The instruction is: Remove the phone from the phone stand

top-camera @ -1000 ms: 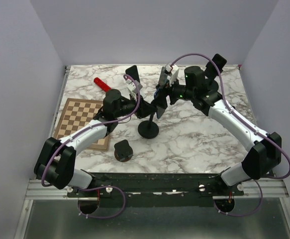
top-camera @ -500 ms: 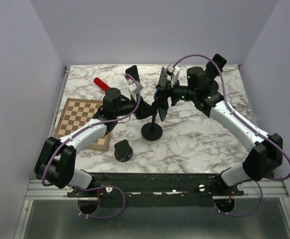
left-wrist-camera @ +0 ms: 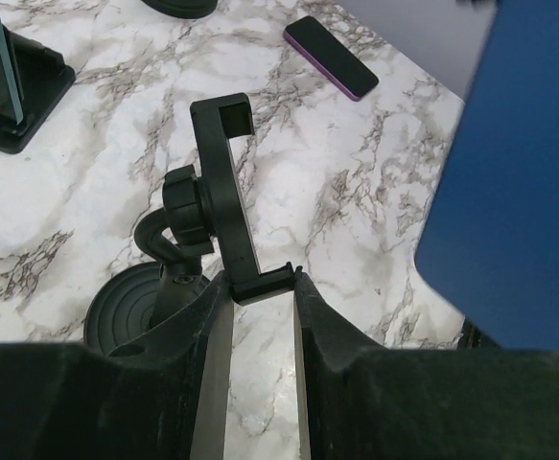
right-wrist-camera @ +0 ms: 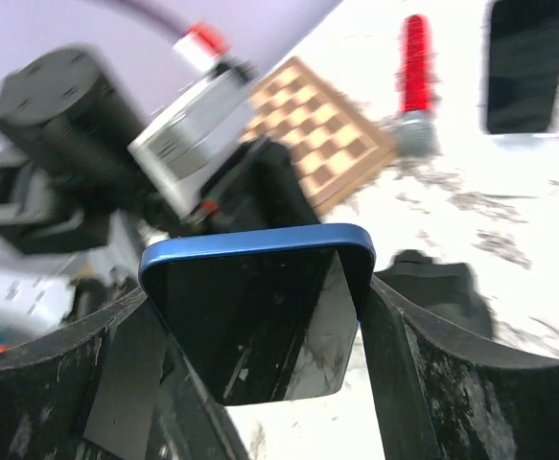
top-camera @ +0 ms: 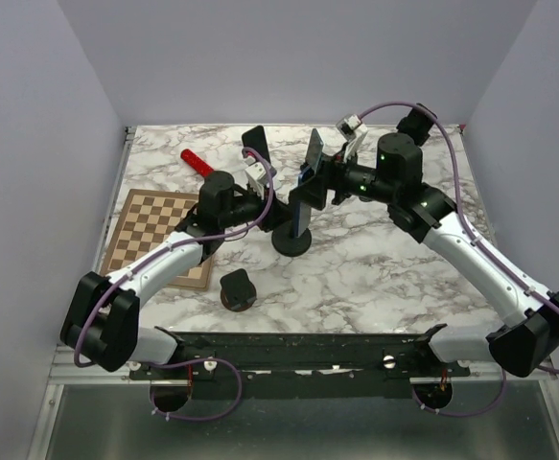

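Evidently the phone was already out of its cradle. The blue-edged smartphone with a dark glass face [right-wrist-camera: 258,321] sat across the right gripper [right-wrist-camera: 258,297], whose wide black fingers [right-wrist-camera: 408,374] pressed on its two long edges, so that hand was grasping it in the air, apart from the stand. The left gripper [left-wrist-camera: 260,299] was clenched on the lower foot of the black clamp-arm phone stand [left-wrist-camera: 223,192], pinning it above its round base [left-wrist-camera: 130,311] on the white marble table [left-wrist-camera: 356,192].

To do this step well, I judged that the right arm should draw the phone farther from the cradle's hooked ends before turning or lowering it. It should squeeze evenly so the slick edges did not slide. The left hand should not let go until the phone was well away, lest the stand tip.

Only the left wrist view showed the cradle empty, its upper hook and lower lip holding nothing, with the phone's blue back off to the right. Only the right wrist view showed the grip on the phone's edges. In the top view phone and stand overlapped, and their separation could not be read.
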You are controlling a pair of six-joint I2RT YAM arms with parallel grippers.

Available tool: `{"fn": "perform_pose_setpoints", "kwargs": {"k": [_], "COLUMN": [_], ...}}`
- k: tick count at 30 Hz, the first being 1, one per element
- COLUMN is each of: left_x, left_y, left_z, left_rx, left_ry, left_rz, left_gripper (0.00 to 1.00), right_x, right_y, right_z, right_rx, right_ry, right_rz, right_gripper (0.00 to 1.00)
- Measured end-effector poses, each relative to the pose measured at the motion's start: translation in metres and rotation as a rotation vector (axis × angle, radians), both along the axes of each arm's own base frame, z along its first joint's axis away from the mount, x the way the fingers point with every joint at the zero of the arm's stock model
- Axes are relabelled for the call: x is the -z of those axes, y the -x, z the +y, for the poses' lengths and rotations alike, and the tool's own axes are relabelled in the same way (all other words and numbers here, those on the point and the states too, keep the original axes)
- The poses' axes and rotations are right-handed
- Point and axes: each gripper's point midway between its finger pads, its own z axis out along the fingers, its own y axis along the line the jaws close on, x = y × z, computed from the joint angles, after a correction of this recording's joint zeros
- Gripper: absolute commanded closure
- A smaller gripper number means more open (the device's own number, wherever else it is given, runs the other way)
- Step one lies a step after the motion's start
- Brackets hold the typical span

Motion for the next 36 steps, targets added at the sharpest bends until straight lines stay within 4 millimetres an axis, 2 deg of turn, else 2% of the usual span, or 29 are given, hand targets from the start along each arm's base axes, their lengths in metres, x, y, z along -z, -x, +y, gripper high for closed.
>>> {"fn": "perform_pose_setpoints", "kwargs": {"k": [3,6,9,12,14,17,20,23,24,25,30,36], "left_x": [0.001,0.000,0.002,0.002,0.002,0.002,0.004,0.003,0.000,-0.005,-0.036,-0.079], "left_y": [0.003,0.007,0.011,0.010,0.010,0.009,0.006,0.002,0.001,0.001,0.008,0.014], "left_z": [0.004,0.009,0.013,0.016,0.017,0.017,0.020,0.025,0.027,0.029,0.036,0.055], "left_rx": [-0.010,-0.013,-0.019,-0.030,-0.037,-0.046,-0.073,-0.113,-0.127,-0.140,-0.172,-0.280], "left_ry": [-0.023,-0.045,-0.078,-0.101,-0.115,-0.129,-0.140,-0.152,-0.152,-0.148,-0.104,-0.047], "left_rz": [-0.007,-0.014,-0.019,-0.017,-0.013,-0.005,0.001,-0.004,-0.010,-0.020,-0.085,-0.172], "left_gripper": [1.00,1.00,1.00,0.98,0.87,0.61,0.47,0.21,0.09,0.02,0.02,0.02], "right_x": [-0.007,-0.009,0.003,0.026,0.042,0.068,0.101,0.130,0.136,0.141,0.156,0.193], "right_y": [-0.024,-0.047,-0.062,-0.067,-0.068,-0.071,-0.075,-0.076,-0.075,-0.075,-0.082,-0.087], "right_z": [-0.020,-0.052,-0.088,-0.121,-0.140,-0.166,-0.193,-0.218,-0.226,-0.233,-0.262,-0.300], "right_rx": [0.194,0.421,0.617,0.768,0.842,0.939,1.003,1.049,1.063,1.075,1.132,1.180], "right_ry": [0.045,0.112,0.214,0.349,0.437,0.566,0.682,0.768,0.786,0.800,0.810,0.855], "right_rz": [0.003,-0.013,-0.015,0.014,0.032,0.061,0.121,0.188,0.208,0.225,0.305,0.442], "right_gripper": [0.99,0.99,0.99,0.99,0.99,0.99,0.99,0.99,0.99,0.99,0.99,0.99]}}
